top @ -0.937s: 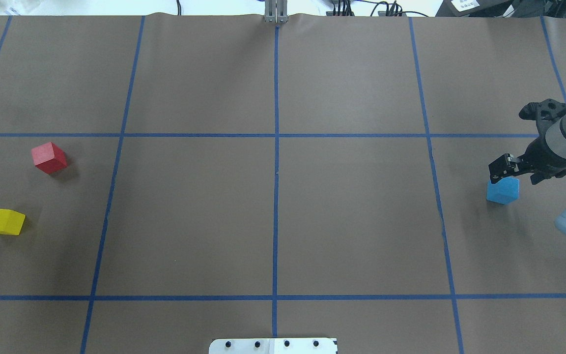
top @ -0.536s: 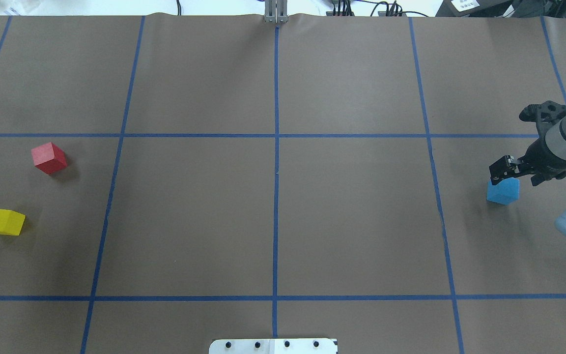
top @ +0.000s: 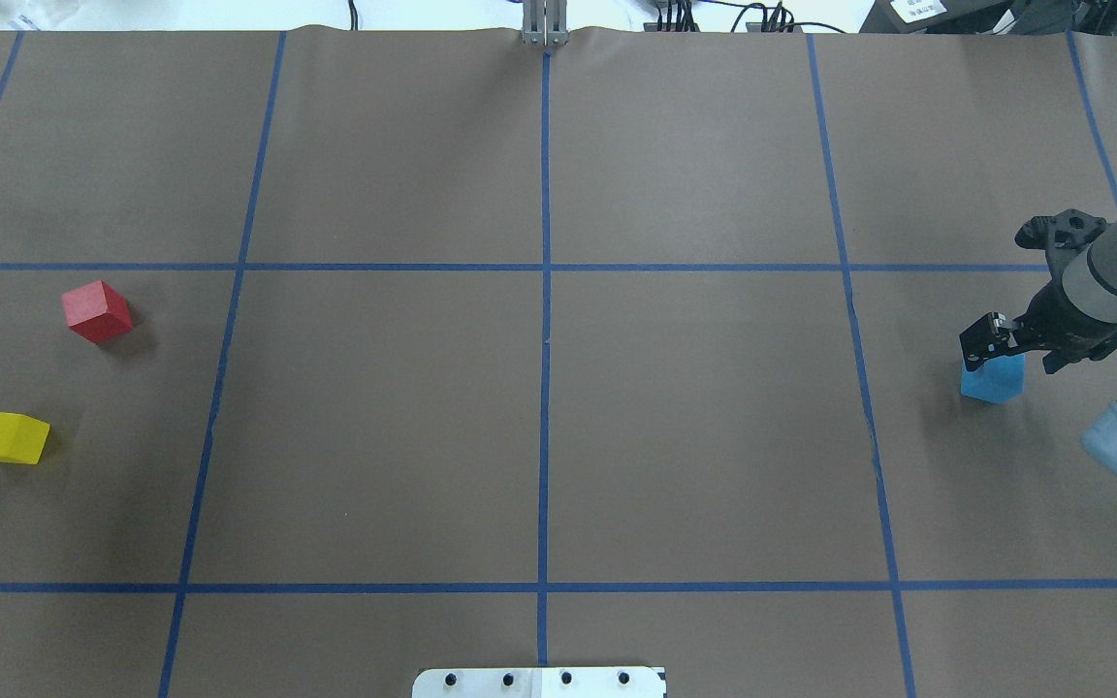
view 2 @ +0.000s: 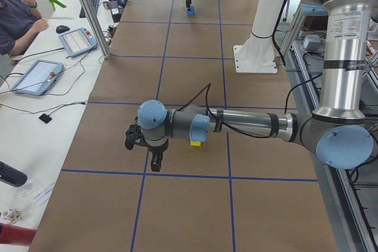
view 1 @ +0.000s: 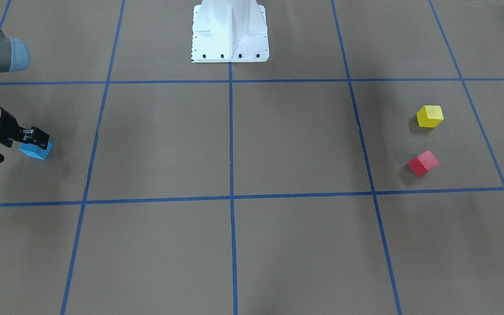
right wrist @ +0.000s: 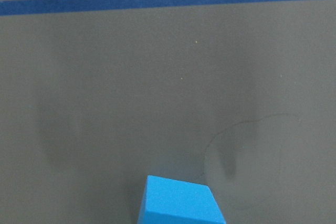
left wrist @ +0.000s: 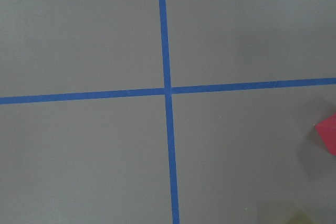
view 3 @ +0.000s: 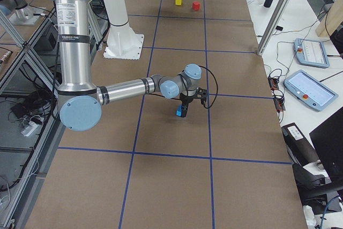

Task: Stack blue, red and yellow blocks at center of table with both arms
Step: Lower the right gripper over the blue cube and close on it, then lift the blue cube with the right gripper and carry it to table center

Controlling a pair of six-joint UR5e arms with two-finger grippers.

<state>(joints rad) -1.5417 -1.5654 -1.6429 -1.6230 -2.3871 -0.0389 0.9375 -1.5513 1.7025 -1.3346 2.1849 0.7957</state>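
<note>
On the robot's right, the right gripper (top: 985, 353) sits over the blue block (top: 993, 383). It is not clamped yet, and an off-centre pinch could twist the block loose.

Robotics lab: teach pendants (view 3: 310, 90), blue-taped grid table (top: 374, 407), seated operator (view 2: 18, 19).

Overhead, front views sharing blue block (top: 993, 384)

No text, label or number is legible
</note>
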